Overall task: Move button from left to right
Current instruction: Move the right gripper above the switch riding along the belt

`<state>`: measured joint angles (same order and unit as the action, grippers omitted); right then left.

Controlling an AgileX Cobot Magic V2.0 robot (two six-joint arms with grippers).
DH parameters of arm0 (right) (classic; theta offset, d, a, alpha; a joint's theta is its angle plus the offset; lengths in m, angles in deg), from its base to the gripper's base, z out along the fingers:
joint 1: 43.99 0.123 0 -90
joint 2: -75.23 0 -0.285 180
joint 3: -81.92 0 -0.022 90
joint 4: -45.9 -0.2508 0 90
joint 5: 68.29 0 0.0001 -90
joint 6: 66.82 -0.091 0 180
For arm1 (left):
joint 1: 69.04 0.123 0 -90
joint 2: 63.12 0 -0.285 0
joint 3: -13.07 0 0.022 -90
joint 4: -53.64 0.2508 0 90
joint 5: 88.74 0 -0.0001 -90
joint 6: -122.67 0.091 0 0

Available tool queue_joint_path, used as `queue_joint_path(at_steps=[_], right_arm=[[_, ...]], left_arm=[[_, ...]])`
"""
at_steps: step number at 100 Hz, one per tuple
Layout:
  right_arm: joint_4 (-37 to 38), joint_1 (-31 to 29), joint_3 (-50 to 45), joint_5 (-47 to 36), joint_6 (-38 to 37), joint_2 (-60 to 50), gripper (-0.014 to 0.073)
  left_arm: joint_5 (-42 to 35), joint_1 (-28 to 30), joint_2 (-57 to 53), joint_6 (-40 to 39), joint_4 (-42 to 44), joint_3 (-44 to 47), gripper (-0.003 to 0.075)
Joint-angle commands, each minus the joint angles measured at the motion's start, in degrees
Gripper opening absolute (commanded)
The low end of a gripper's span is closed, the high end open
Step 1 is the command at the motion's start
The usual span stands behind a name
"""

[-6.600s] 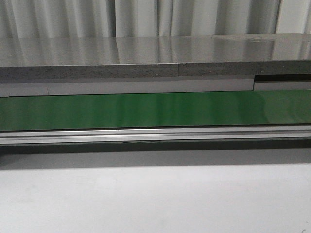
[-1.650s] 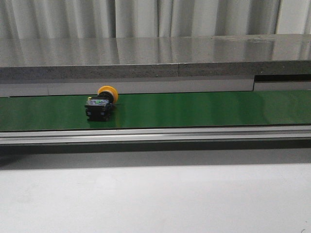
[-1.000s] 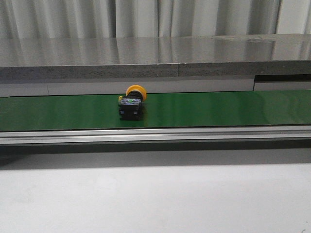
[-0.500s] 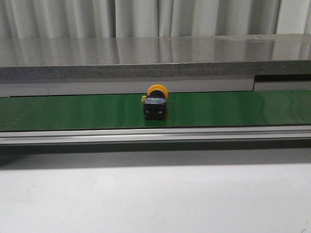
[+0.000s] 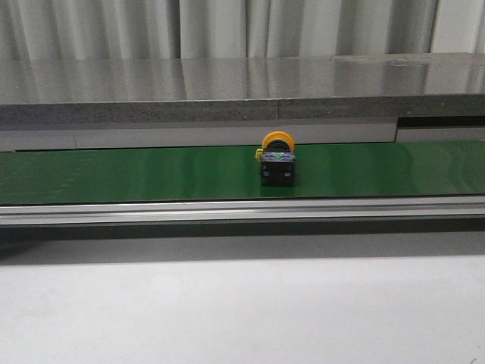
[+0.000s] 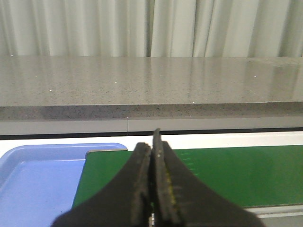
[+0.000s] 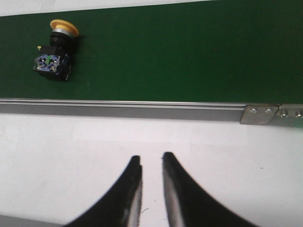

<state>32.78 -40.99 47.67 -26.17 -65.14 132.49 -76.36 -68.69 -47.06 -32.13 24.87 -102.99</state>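
Item: button (image 7: 56, 48) on belt (image 7: 189, 52), well clear at 10 o'clock of your right gripper (image 7: 151, 163), fingers narrowly parted; left gripper (image 6: 152, 156) pinched together, empty.

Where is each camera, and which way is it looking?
Front: sits low at the table, faces forward at the green belt carrying the button; no robot parts show.
Left wrist: on the left arm, looks level across the belt to the stone counter, a blue tray at the left; the left gripper fingers are shut.
Right wrist: on the right arm, looks down; the right gripper fingers are slightly apart.
Front and right wrist share the button.
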Motion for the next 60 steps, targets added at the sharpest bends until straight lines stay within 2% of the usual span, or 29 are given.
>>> queue_joint_path(at_steps=[1,9,16,26,37,60], right_arm=[[-1.3,0.0,2.0,-3.8,0.1,0.2,0.0355],[-1.3,0.0,2.0,-4.7,0.1,0.2,0.0565],[-1.3,0.0,2.0,-6.4,0.1,0.2,0.0669],[-1.4,0.0,2.0,-8.0,0.1,0.2,0.0634],[-1.4,0.0,2.9,-8.7,0.1,1.3,0.0634],[-1.4,0.3,8.9,-7.9,2.3,10.9,0.0634]], left_arm=[[-4.1,-0.3,0.5,0.0,-1.0,-1.5,-0.0021],[-4.1,-0.3,0.5,0.0,-1.0,-1.5,-0.002],[-4.1,-0.3,0.5,0.0,-1.0,-1.5,-0.002],[-4.1,-0.3,0.5,0.0,-1.0,-1.5,-0.002],[-4.1,-0.3,0.5,0.0,-1.0,-1.5,-0.0021],[-4.1,-0.3,0.5,0.0,-1.0,-1.5,-0.002]])
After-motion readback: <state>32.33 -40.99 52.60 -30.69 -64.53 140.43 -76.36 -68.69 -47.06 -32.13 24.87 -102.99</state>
